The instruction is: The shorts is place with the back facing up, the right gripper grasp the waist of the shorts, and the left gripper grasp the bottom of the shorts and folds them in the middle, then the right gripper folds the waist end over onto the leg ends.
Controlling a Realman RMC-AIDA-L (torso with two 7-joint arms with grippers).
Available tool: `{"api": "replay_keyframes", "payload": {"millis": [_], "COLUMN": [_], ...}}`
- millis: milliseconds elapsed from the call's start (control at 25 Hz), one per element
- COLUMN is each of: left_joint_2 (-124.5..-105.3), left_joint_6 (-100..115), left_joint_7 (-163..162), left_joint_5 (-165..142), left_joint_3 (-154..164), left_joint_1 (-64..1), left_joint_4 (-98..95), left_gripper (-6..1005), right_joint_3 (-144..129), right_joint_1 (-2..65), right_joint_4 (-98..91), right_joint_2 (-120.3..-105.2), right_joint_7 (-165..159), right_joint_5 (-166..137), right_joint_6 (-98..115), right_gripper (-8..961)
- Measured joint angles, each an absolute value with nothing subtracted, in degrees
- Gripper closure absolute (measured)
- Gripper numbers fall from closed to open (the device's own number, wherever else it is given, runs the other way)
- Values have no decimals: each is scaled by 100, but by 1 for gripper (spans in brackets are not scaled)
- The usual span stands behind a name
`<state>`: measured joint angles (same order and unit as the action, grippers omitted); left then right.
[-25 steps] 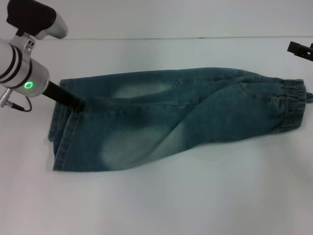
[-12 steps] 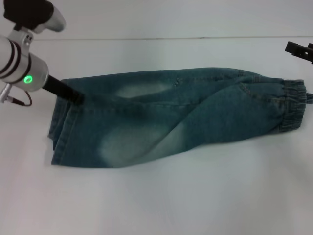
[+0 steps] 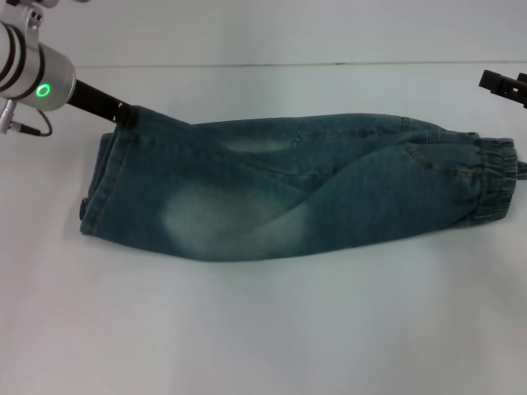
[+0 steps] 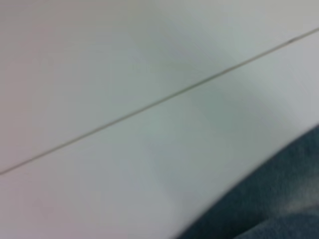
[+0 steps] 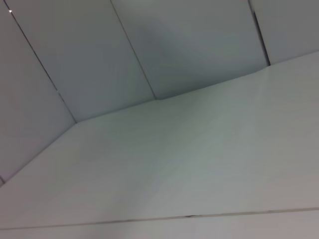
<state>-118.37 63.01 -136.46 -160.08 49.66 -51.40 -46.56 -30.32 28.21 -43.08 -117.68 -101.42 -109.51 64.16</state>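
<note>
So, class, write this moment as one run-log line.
shorts: folded lengthwise, on table, one corner lifted | left claw: at far leg-end corner | right claw: apart, beyond waist | waist fold: not done

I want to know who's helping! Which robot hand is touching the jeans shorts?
The left gripper, touching the shorts at their far leg-end corner. The right gripper stays apart, beyond the waistband.

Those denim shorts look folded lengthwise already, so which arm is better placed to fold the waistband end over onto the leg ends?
The right, probably. The right claw hovers beside the elastic waistband of the denim shorts, while the left claw is at the far leg hems.
</note>
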Motion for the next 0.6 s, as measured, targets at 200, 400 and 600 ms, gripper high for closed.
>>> {"api": "replay_keyframes", "payload": {"millis": [200,400,600], "left_joint_2": [-11848,-11832,-11825], "left_joint_6": [6051,5934,5878], "left_joint_7": [-13648,-13649,-13649], "left_joint_5": [-16004,-16045,-16052], "left_joint_3": [4897,4917,4915], "left_joint_1": [-5271,-5357,-5357], "left_joint_4": [-4441,-4190,-4123], "left_gripper": [962,961,960], "right_joint_3": [-3032,-2995,-2988], "right_joint_1": [2835,2727,2584], "right_joint_4": [-4296,-4296,-4303], "right_joint_2": [-11748,-11726,-11699], "right_joint_7": [-10225,-10401,-10596], "right_joint_5": [-10982,-11006,-11008], "right_joint_6": [6406,6307,6346], "right_gripper": [128,131,134]}}
